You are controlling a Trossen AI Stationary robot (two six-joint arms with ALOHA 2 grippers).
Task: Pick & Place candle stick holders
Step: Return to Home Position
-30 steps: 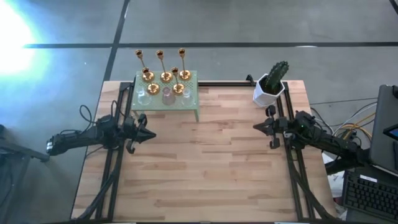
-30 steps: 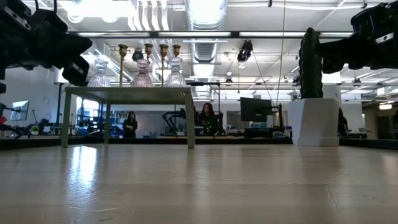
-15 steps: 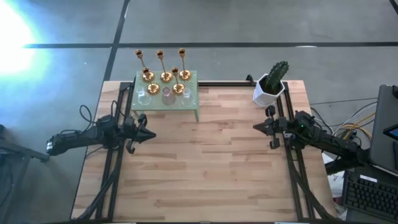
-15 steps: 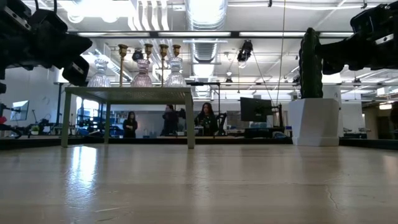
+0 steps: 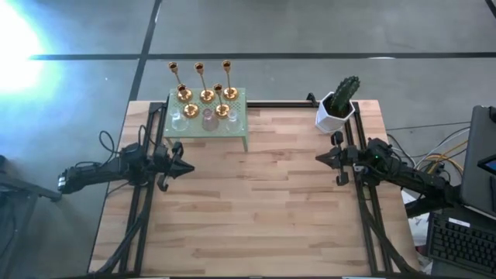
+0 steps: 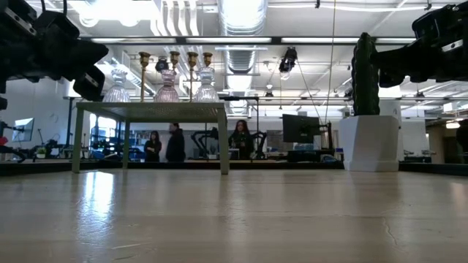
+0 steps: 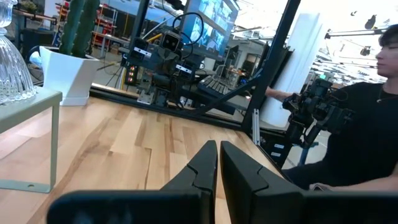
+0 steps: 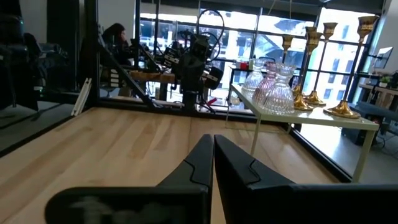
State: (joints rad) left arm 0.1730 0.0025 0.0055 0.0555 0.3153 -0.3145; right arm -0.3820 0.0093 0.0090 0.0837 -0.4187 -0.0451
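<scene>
1. The gold candlesticks (image 5: 207, 95), five by my count, stand upright on the pale green shelf (image 5: 239, 126) at the far left part of the wooden counter (image 5: 256, 209).
2. Three glass holders (image 5: 208, 118) sit in a row along the shelf's nearer edge, just in front of the gold ones. The middle one is pinkish and the outer two are clear.
3. The left arm (image 5: 124, 169) is held raised over the counter's left edge, in front of the shelf and apart from it. Its jaws are pressed together with nothing between them, pointing toward the middle of the counter.
4. The right arm (image 5: 387, 167) is held likewise at the right edge, its jaws closed and empty, pointing inward.
5. A white pot with a green cactus (image 5: 335, 112) stands at the far right corner, near the right arm but not touching it.
6. Across the room, seen under the shelf from counter height, people (image 6: 175, 143) stand among desks and monitors.
</scene>
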